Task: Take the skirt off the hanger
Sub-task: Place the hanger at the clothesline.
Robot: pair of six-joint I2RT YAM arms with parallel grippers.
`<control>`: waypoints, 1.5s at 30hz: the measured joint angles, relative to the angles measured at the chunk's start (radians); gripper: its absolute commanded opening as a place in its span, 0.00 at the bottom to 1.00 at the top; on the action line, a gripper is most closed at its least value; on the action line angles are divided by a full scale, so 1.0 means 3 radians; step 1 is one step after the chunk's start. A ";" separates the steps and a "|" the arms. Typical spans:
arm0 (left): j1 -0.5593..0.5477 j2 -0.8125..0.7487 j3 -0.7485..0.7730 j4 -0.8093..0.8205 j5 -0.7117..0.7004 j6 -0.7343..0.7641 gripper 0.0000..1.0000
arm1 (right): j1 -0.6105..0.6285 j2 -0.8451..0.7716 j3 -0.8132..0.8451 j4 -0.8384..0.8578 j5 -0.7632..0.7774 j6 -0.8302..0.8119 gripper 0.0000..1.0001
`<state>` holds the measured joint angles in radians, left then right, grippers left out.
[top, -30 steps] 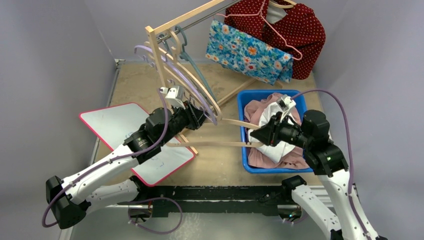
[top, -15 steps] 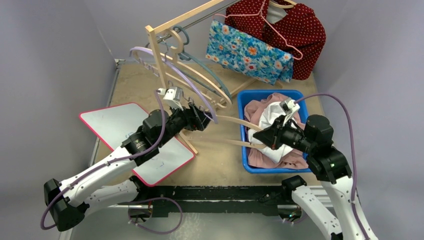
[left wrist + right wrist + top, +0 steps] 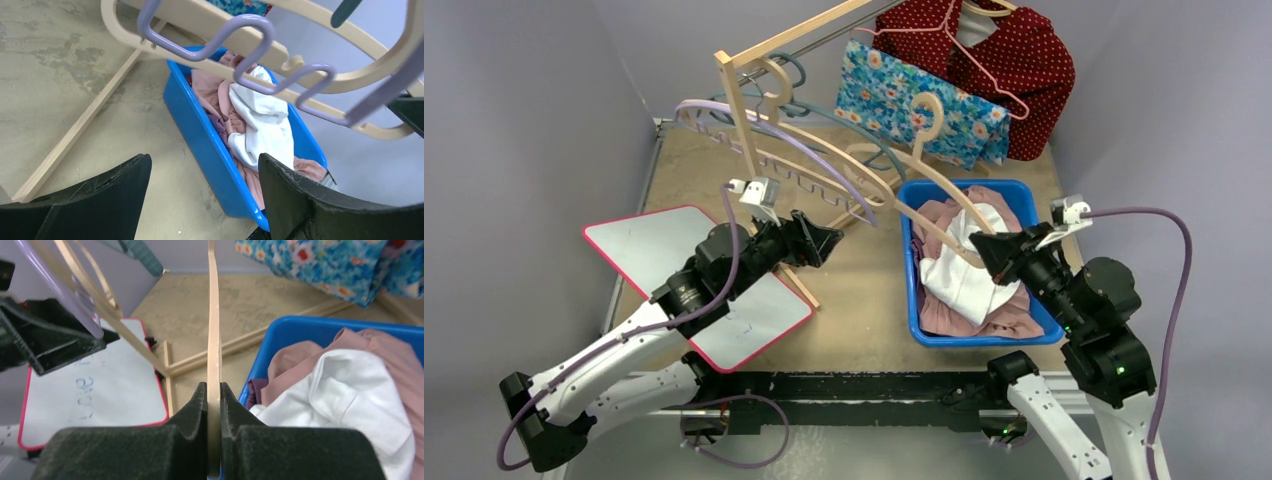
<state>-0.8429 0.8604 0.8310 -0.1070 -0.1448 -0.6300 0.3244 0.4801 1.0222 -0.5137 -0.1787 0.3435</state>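
Observation:
My right gripper (image 3: 980, 250) is shut on the end of a bare beige wooden hanger (image 3: 917, 140). The hanger slants up and left over the blue bin (image 3: 911, 270), its hook near the rack. In the right wrist view its thin bar (image 3: 214, 330) is pinched between the pads of that gripper (image 3: 214, 387). No cloth hangs on it. A white garment (image 3: 964, 280), likely the skirt, lies crumpled in the bin on pink clothes. My left gripper (image 3: 832, 236) stands open and empty left of the bin, and its wrist view shows the wide gap (image 3: 204, 162) over the table.
A wooden rack (image 3: 734, 100) at the back carries lilac (image 3: 724, 108) and teal hangers, a blue floral cloth (image 3: 894, 95) and a red dotted garment (image 3: 1014, 60). The rack's floor bars run under my left gripper. A red-edged whiteboard (image 3: 674, 270) lies at the left.
My left gripper opened, let go of the hanger and drew back to the left. My right gripper shut on the hanger's other end, moved right and swung the hanger up from flat to slanted.

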 measured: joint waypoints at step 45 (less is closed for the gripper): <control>0.0000 -0.0294 0.0291 -0.0674 -0.0111 0.0141 0.79 | 0.0000 0.1212 -0.1010 0.4115 -0.0247 0.1586 0.00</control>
<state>-0.8429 0.7723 0.9184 -0.3092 -0.1780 -0.5877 0.3244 0.8436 0.7193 0.7208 -0.2527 0.8192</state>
